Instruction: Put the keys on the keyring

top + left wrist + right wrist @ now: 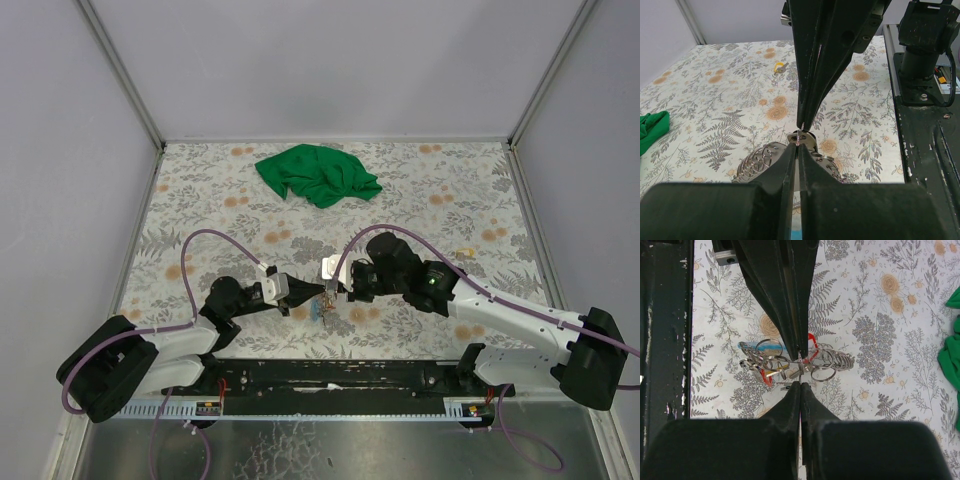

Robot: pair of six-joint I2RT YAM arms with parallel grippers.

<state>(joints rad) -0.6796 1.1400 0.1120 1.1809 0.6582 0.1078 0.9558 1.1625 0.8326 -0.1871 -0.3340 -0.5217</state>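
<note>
While lying crosswise under both tips, equally near left gripper (797, 148) and right gripper (800, 384); clamped together tip to tip, possibly nipping the keyring (827, 360).

You'll find the keyring (327, 305) near the table's (200, 200) 6 o'clock, the keys (776, 374) bunched against it. The left gripper (318, 292) sits at its 9, the right gripper (338, 293) at its 3, their tips meeting over it. The cloth (318, 175) lies at 12, and a tiny item (463, 253) at 3.

Top camera: high up, at near edge, looks down on whole table (420, 200). Wrist cameras: low, very close, face each other. Both see same keyring (825, 362).
</note>
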